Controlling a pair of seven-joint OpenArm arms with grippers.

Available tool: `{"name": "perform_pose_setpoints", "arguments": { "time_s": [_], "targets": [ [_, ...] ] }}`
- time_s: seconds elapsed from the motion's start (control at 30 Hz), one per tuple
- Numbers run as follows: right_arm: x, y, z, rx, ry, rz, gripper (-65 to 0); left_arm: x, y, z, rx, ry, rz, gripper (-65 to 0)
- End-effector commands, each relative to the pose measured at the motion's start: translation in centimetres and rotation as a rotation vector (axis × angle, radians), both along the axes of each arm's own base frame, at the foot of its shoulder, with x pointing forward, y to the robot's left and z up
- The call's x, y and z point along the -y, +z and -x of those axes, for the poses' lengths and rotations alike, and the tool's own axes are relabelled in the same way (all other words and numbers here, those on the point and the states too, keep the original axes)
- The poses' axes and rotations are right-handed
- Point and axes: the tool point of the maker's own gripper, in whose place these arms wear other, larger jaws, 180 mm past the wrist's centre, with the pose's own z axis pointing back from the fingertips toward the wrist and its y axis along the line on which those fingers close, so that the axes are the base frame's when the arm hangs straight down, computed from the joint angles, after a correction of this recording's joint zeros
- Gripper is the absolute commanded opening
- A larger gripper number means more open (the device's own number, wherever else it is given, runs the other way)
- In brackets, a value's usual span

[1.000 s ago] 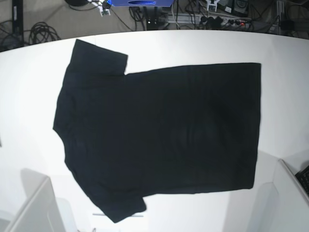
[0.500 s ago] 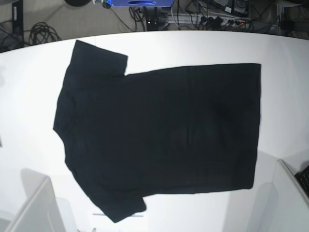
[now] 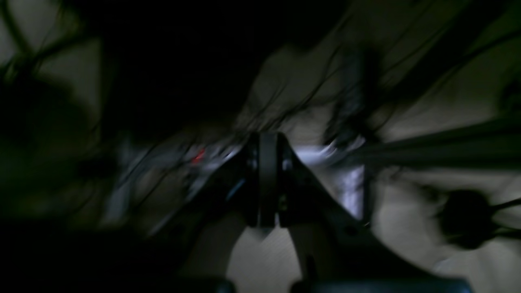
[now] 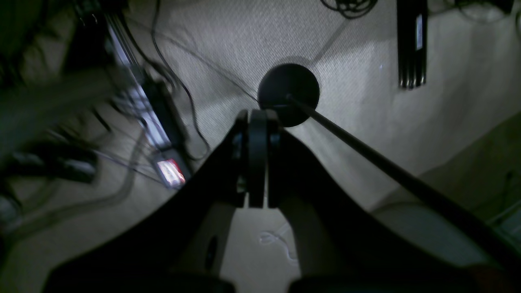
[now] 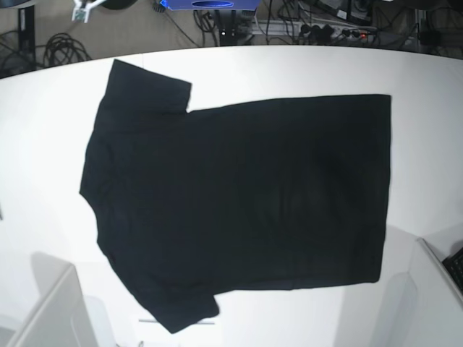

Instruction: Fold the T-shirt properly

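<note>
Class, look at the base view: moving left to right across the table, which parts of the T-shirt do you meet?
White table → T-shirt sleeves and shoulders → its body → its straight bottom hem → white table again.

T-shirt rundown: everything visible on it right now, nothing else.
The T-shirt is plain black cloth, short-sleeved, with no print showing. It lies spread flat on the white table, collar end toward the base view's left and straight hem toward its right. One sleeve points to the far edge, the other to the near edge. It is unfolded, with only faint wrinkles. Only the table touches it; neither claw is on it, and neither wrist view shows it.
</note>
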Motion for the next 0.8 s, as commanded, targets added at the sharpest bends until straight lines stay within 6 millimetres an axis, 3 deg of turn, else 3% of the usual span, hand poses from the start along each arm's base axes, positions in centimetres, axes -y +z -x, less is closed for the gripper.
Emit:
{"name": "perform_pose_setpoints", "arguments": {
  "time_s": [0.0, 0.13, 0.27, 0.43, 0.63, 0.67, 0.77],
  "targets": [
    [1.5, 1.4, -0.6, 0.028, -0.015, 0.032, -65.0, -0.7, 1.4, 0.5, 0.008, 0.004, -0.019, -65.0],
    [3.8, 5.4, -4.1, 0.140, -0.028, 0.103, -65.0, -2.8, 5.5, -2.2, 0.123, 0.048, -0.080, -65.0],
    [4.2, 9.1, -7.9, 0.277, -0.030, 0.148, -65.0, -4.9, 9.3, -4.3, 0.244, 0.131, -0.158, -65.0],
    [2.3, 13.2, -13.1, 0.466, -0.036, 0.143, -65.0, -6.6, 12.7, -6.5, 0.389, 0.230, -0.229, -65.0],
    [-0.7, 15.0, -16.6, 0.640, -0.107, -0.051, -65.0, -6.4, 13.5, -8.3, 0.448, 0.232, -0.216, -65.0],
    [-1.5, 14.9, -16.9, 0.651, -0.108, -0.118, -62.1, -6.4, 13.5, -8.6, 0.458, 0.233, -0.214, -65.0],
    [-3.5, 15.2, -18.0, 0.667, -0.072, -0.292, -39.0, -6.4, 13.6, -9.3, 0.481, 0.235, -0.211, -65.0]
  ]
}}
